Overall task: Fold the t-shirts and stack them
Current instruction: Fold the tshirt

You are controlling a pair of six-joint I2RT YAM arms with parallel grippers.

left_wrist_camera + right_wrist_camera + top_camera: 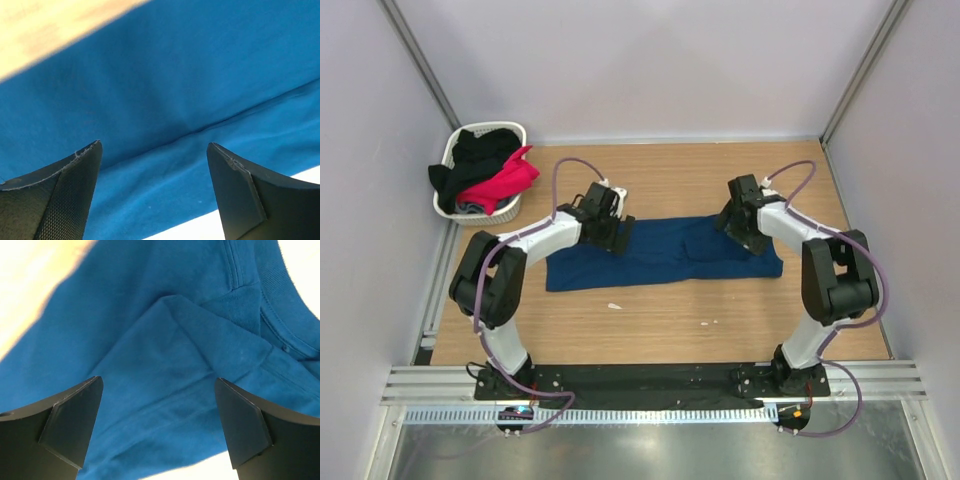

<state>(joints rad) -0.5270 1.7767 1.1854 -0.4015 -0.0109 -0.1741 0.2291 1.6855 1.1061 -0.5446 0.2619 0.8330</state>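
On the desk (670,312): blue t-shirt (660,258) is laid out flat
Left hand (152,146): held wide open, nothing gripped
Right hand (158,381): held wide open, nothing gripped

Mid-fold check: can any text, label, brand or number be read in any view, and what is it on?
No text can be read in any view.
The blue t-shirt: only plain fabric shows, with no print or lettering.
Its collar, in the right wrist view: no tag or label can be seen.
The white basket: no markings can be made out from the top view.
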